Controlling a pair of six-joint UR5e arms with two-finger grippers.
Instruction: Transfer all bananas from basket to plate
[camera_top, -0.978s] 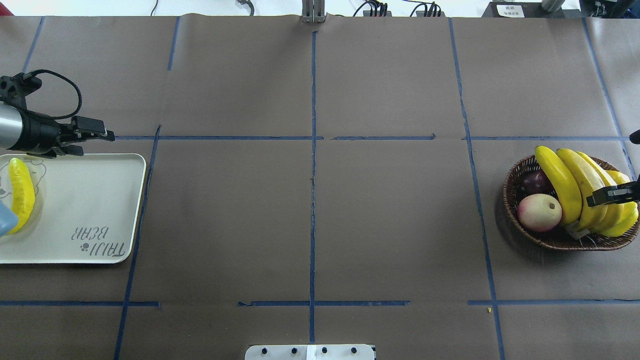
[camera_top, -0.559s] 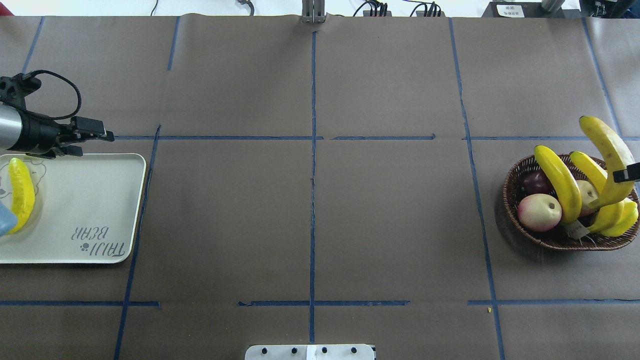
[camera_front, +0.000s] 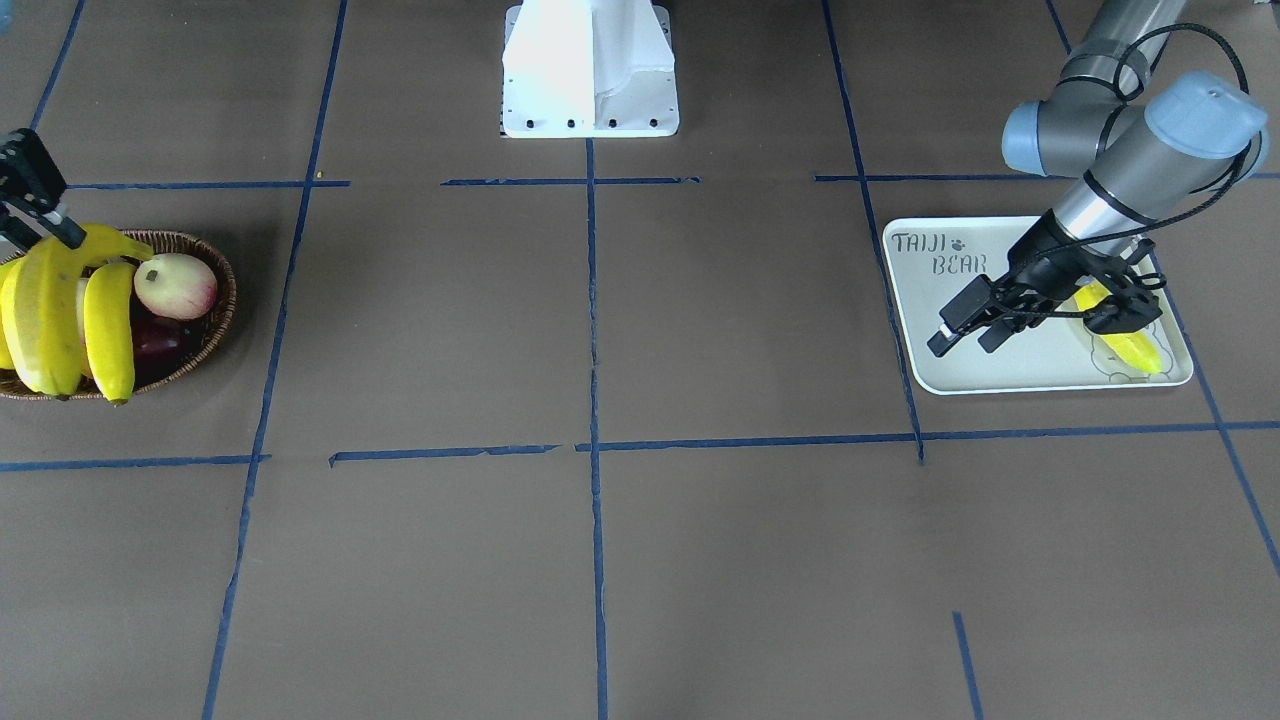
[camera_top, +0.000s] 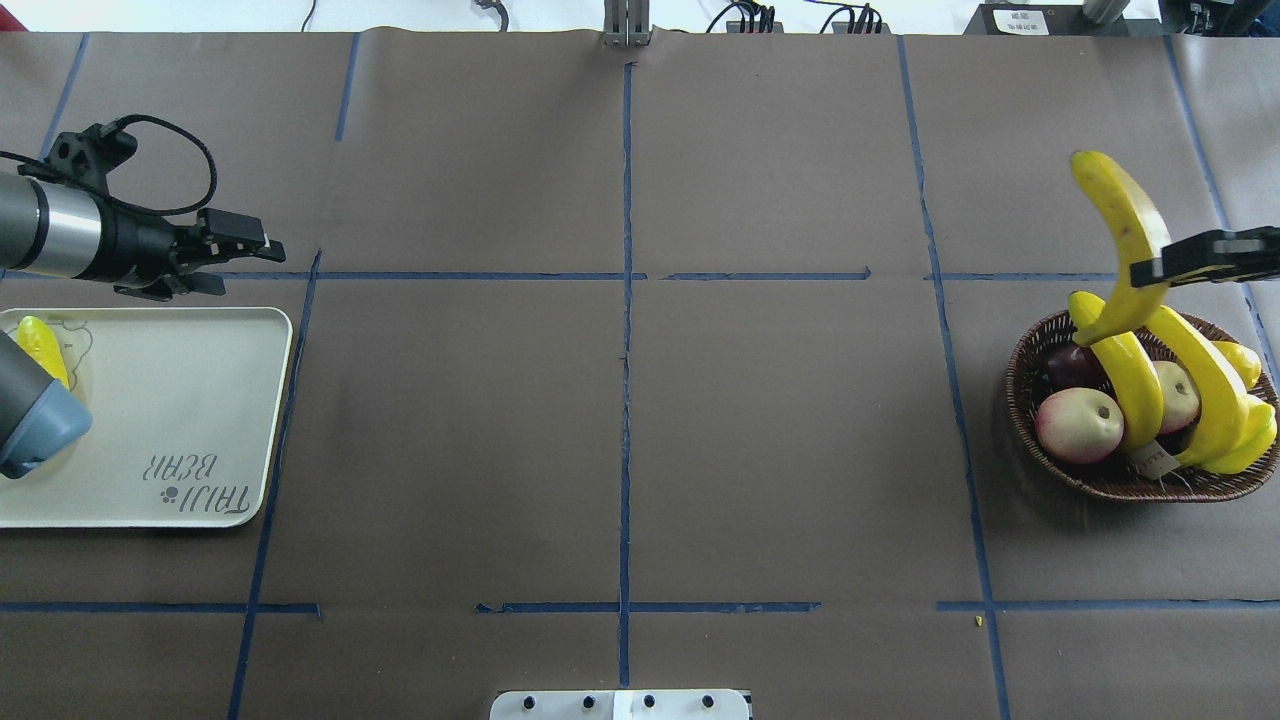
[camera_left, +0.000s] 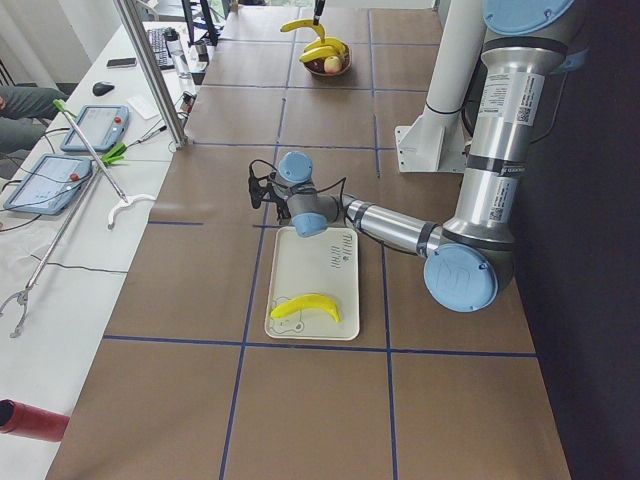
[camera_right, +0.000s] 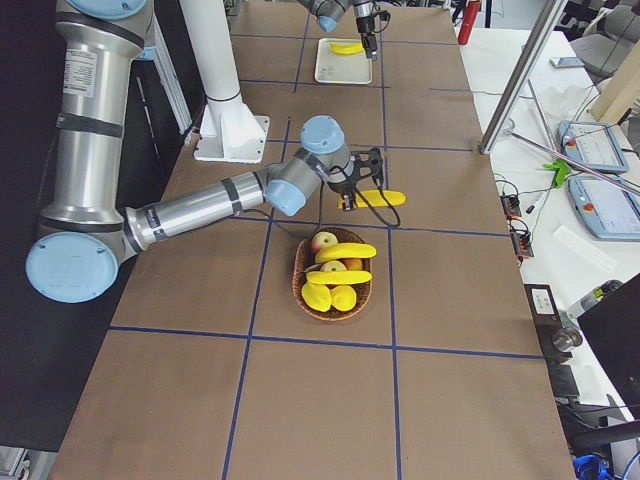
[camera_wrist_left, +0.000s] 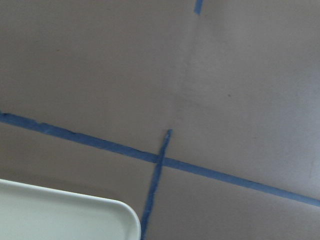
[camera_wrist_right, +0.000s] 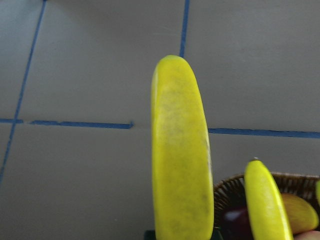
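Four bananas (camera_top: 1125, 370): one lifted, two in the wicker basket (camera_top: 1120, 488), one on the tray (camera_top: 180, 400).
Right gripper (camera_top: 1160, 268) clamps the lifted banana (camera_top: 1115, 215) at frame right, its long axis running top to bottom; left gripper (camera_top: 246, 265) has its fingers apart, upper left.

One lifted banana (camera_top: 1122, 215) tilted, clear of brown wicker basket (camera_top: 1100, 487), other bananas (camera_top: 1135, 390) propped inside it, fourth banana (camera_top: 38, 345) flat on off-white plate (camera_top: 180, 400)

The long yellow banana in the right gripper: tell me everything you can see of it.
The long curved bright-yellow banana looks like smooth plastic, with faint grey smudges on its skin in the right wrist view. The right gripper is shut on it about midway along, and nothing else touches it. It is held in the air, clear of the brown woven wicker basket, off the basket's side away from the robot.
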